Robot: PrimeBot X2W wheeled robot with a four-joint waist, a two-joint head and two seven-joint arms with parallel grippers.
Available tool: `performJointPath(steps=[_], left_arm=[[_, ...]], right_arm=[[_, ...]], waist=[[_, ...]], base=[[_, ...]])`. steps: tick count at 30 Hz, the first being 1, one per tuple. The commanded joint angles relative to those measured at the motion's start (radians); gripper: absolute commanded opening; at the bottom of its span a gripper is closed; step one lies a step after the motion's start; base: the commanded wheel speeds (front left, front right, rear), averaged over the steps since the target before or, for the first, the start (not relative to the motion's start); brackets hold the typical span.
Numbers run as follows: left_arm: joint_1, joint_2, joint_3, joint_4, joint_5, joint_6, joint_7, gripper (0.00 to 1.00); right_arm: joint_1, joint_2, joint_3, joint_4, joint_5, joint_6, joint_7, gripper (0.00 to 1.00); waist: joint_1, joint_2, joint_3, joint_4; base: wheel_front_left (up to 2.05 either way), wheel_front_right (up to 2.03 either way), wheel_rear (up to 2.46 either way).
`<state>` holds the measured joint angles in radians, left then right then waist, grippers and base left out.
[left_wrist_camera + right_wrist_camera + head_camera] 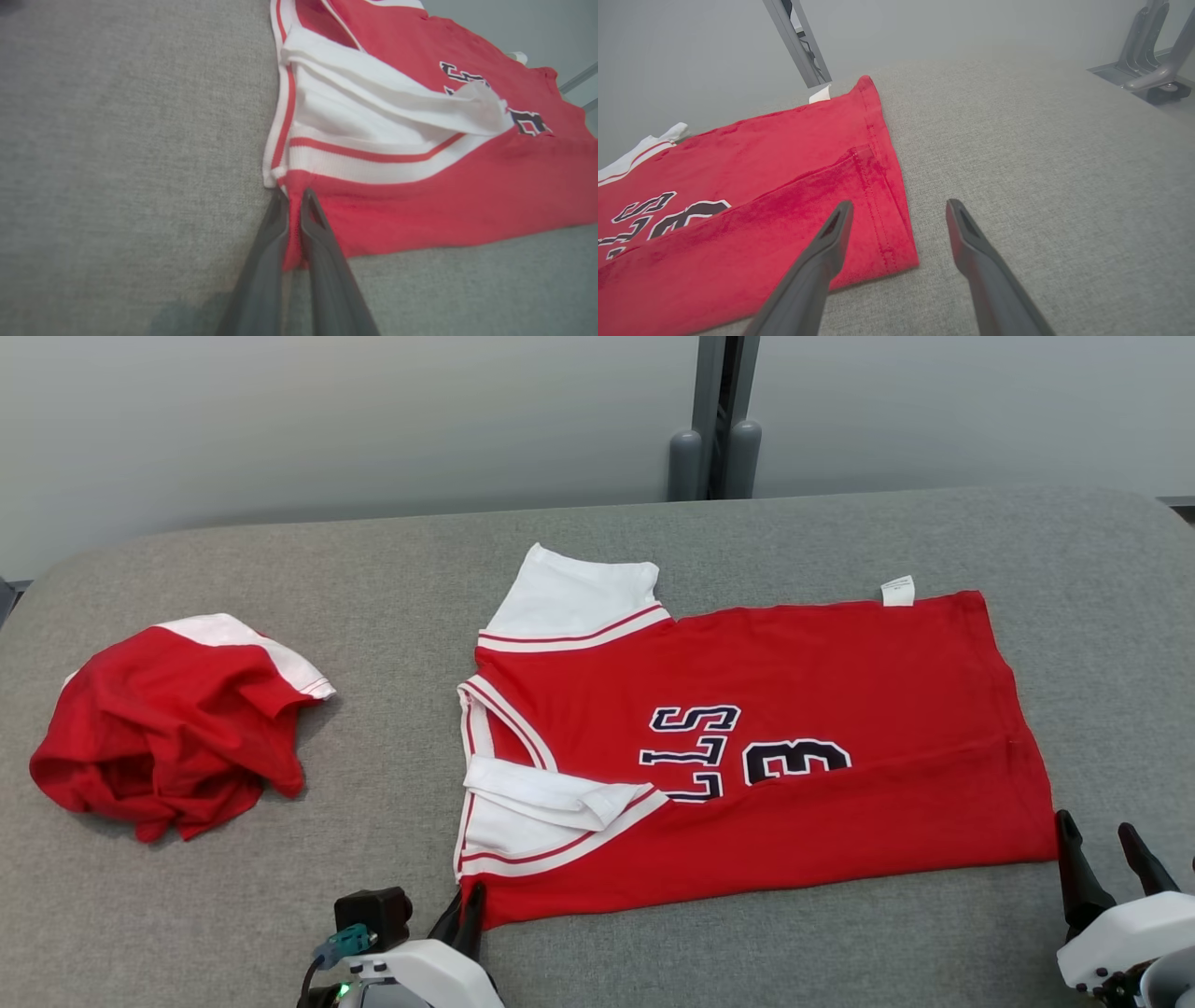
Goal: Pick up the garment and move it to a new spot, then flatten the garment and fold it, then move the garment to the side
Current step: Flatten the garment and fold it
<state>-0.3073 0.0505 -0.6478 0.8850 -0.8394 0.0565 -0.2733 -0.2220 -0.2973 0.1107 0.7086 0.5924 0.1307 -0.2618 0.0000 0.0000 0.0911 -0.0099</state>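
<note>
The garment [794,709] is a red jersey with white sleeves and dark lettering, spread flat across the middle of the grey table with its near long edge folded over. My left gripper [470,905] is shut on the garment's [420,205] near left corner, red cloth pinched between its fingers [322,238]. At the garment's [761,186] near right corner my right gripper [1102,845] stands open just above the table, one finger [831,238] over the hem, the other [966,238] over bare table.
A second red and white garment [173,723] lies crumpled at the table's left. The grey padded table [840,943] ends at a pale wall, with a grey post [714,420] behind the far edge. Metal legs [1153,51] show beyond the right edge.
</note>
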Motion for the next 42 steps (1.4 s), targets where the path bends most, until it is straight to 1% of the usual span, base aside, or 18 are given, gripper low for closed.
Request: performJointPath(steps=[1, 6, 11, 12, 18, 22, 23, 24, 25, 34, 42], left_arm=[[-0.004, 0.001, -0.01, 0.013, -0.006, 0.002, 0.017, 0.0], [-0.023, 0.002, 0.005, -0.02, 0.028, 0.003, 0.012, 0.0], [-0.017, 0.002, 0.013, -0.046, 0.075, -0.005, 0.01, 0.0], [-0.017, 0.002, 0.013, -0.046, 0.075, -0.005, 0.01, 0.0], [-0.008, 0.003, 0.02, -0.073, 0.112, -0.01, 0.009, 0.0], [-0.007, 0.002, 0.027, -0.084, 0.13, -0.01, 0.009, 0.0], [-0.008, 0.002, 0.029, -0.088, 0.133, -0.009, 0.009, 0.0], [-0.009, 0.002, 0.03, -0.091, 0.14, -0.008, 0.009, 0.0], [-0.009, 0.002, 0.032, -0.093, 0.144, -0.007, 0.009, 0.0], [0.0, 0.003, 0.039, -0.085, 0.195, -0.013, 0.009, 0.0], [0.051, 0.039, 0.038, -0.075, 0.255, -0.037, 0.009, 0.0]], right_arm=[[-0.016, -0.008, 0.005, 0.021, 0.015, 0.0, -0.005, 1.0], [-0.037, -0.004, 0.029, 0.077, 0.069, 0.0, -0.005, 1.0], [-0.06, -0.001, 0.07, 0.138, 0.171, 0.0, -0.005, 1.0], [-0.06, -0.001, 0.07, 0.138, 0.171, 0.0, -0.005, 1.0], [-0.09, -0.018, 0.118, 0.188, 0.27, 0.0, -0.005, 1.0], [-0.108, -0.024, 0.172, 0.214, 0.317, 0.0, -0.002, 1.0], [-0.113, -0.025, 0.187, 0.216, 0.327, 0.0, 0.003, 0.46], [-0.117, -0.026, 0.203, 0.216, 0.337, 0.0, 0.004, 0.2], [-0.119, -0.03, 0.219, 0.216, 0.345, 0.0, 0.004, 0.0], [-0.128, -0.056, 0.306, 0.23, 0.399, 0.0, -0.004, 0.0], [-0.075, -0.076, 0.355, 0.203, 0.434, 0.0, -0.004, 0.0]], waist=[[0.0, 0.0, 0.003, 0.008], [0.0, 0.0, 0.006, 0.024], [0.0, 0.0, 0.007, 0.038], [0.0, 0.0, 0.007, 0.038], [0.0, 0.0, 0.012, 0.048], [0.0, 0.0, 0.018, 0.051], [0.0, 0.0, 0.02, 0.051], [0.0, 0.0, 0.022, 0.051], [0.0, 0.0, 0.024, 0.051], [0.0, 0.0, 0.011, 0.039], [0.0, 0.0, -0.05, 0.024]], base=[[0.0, 0.0, 0.0], [0.0, 0.0, 0.0], [0.0, 0.0, 0.0], [0.0, 0.0, 0.0], [0.0, 0.0, 0.0], [0.0, 0.0, 0.0], [0.0, 0.0, 0.0], [0.0, 0.0, 0.0], [0.0, 0.0, 0.0], [0.0, 0.0, 0.0], [0.0, 0.0, 0.0]])
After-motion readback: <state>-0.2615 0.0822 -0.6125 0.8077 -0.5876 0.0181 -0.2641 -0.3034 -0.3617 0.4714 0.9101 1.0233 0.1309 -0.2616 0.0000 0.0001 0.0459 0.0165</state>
